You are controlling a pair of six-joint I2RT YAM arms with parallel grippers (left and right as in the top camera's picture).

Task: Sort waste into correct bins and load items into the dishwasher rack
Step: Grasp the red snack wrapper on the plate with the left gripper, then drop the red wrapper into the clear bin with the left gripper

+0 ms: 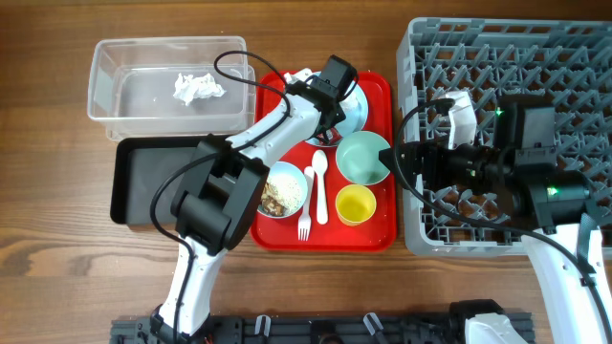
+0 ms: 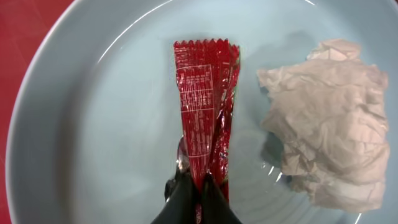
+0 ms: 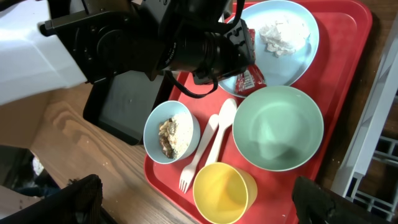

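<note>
My left gripper point(image 2: 194, 186) is shut on the lower end of a red-and-white wrapper point(image 2: 204, 106) that lies on the pale blue plate point(image 2: 93, 124). A crumpled white tissue point(image 2: 326, 124) lies on the plate beside it. In the overhead view the left gripper point(image 1: 330, 103) covers most of the plate point(image 1: 357, 115). My right gripper point(image 3: 199, 205) is open and empty, at the edge of the dishwasher rack and beside the mint green bowl point(image 3: 278, 127). The light blue bowl point(image 3: 171, 130) holds food scraps. The white fork point(image 3: 189, 171) and spoon point(image 3: 222, 118) lie between the bowls.
All dishes stand on a red tray point(image 1: 378, 234). A clear tub point(image 1: 115, 91) at the back left holds another crumpled tissue point(image 1: 198, 88). A black tray point(image 1: 143, 182) lies in front of it. The grey dishwasher rack point(image 1: 574, 57) fills the right side, under my right arm.
</note>
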